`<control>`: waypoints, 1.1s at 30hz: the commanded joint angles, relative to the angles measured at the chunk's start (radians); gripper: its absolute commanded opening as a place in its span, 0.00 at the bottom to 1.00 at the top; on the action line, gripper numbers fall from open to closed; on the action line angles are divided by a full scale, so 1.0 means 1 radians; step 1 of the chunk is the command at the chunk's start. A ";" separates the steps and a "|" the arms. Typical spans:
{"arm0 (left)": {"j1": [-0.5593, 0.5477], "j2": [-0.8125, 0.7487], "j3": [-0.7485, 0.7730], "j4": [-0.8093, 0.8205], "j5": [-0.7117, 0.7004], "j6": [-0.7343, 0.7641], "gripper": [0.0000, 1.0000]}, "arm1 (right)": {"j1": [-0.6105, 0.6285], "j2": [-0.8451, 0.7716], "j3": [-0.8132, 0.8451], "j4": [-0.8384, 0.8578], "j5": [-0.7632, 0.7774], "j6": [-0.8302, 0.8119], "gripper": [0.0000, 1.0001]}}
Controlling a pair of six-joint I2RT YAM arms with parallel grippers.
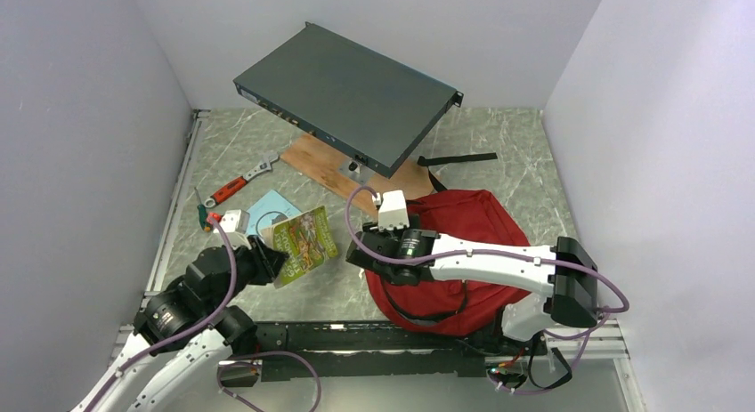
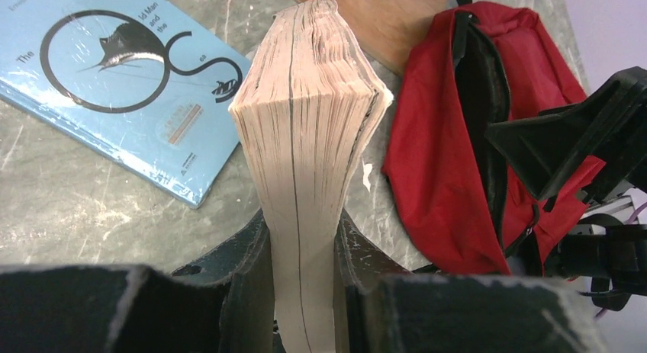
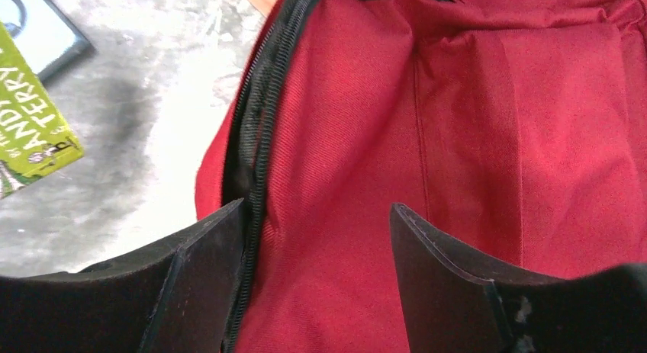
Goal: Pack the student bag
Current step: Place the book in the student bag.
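Observation:
The student bag (image 1: 463, 230) is a red backpack lying at the table's right near side, its black zipper (image 3: 255, 139) running along its left edge. My left gripper (image 1: 274, 252) is shut on a thick paperback with a green cover (image 1: 305, 241) and holds it up, left of the bag. In the left wrist view the book's page edges (image 2: 313, 101) stand between the fingers (image 2: 248, 284), with the bag (image 2: 450, 162) to the right. My right gripper (image 3: 317, 246) is open just above the bag's red fabric beside the zipper; it is over the bag's left edge in the top view (image 1: 374, 252).
A light blue book (image 1: 265, 207) lies flat on the table behind the held book. A red-handled wrench (image 1: 239, 183) and a green screwdriver (image 1: 203, 213) lie at the left. A flat dark grey metal box (image 1: 347, 96) sits over a wooden board (image 1: 325, 167) at the back.

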 commanded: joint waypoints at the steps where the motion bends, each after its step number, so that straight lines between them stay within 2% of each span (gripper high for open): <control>1: -0.001 0.016 0.006 0.160 0.044 -0.005 0.00 | 0.003 0.024 -0.049 0.042 0.033 -0.003 0.70; 5: 0.001 0.051 0.017 0.182 0.102 0.002 0.00 | 0.003 0.064 -0.088 0.126 -0.010 -0.045 0.71; 7: 0.001 0.068 0.030 0.179 0.120 0.003 0.00 | 0.000 0.060 -0.115 0.159 -0.025 -0.060 0.67; 11: 0.000 0.088 0.065 0.171 0.148 0.002 0.00 | -0.009 -0.026 -0.151 0.192 -0.049 -0.104 0.28; 14: 0.000 0.112 0.096 0.192 0.232 0.019 0.00 | -0.056 -0.172 -0.187 0.258 -0.164 -0.252 0.00; 20: 0.000 0.207 0.168 0.214 0.455 0.015 0.00 | -0.347 -0.480 -0.301 0.431 -0.755 -0.510 0.00; 24: 0.003 0.218 0.080 0.399 0.624 -0.117 0.00 | -0.471 -0.549 -0.323 0.467 -1.042 -0.569 0.00; 27: 0.003 0.240 -0.030 0.603 0.711 -0.259 0.00 | -0.564 -0.537 -0.319 0.486 -1.204 -0.539 0.00; 29: 0.003 0.268 -0.083 0.666 0.726 -0.325 0.00 | -0.636 -0.531 -0.319 0.511 -1.314 -0.492 0.00; 33: 0.004 0.328 -0.153 0.770 0.796 -0.394 0.00 | -0.736 -0.541 -0.308 0.525 -1.389 -0.404 0.00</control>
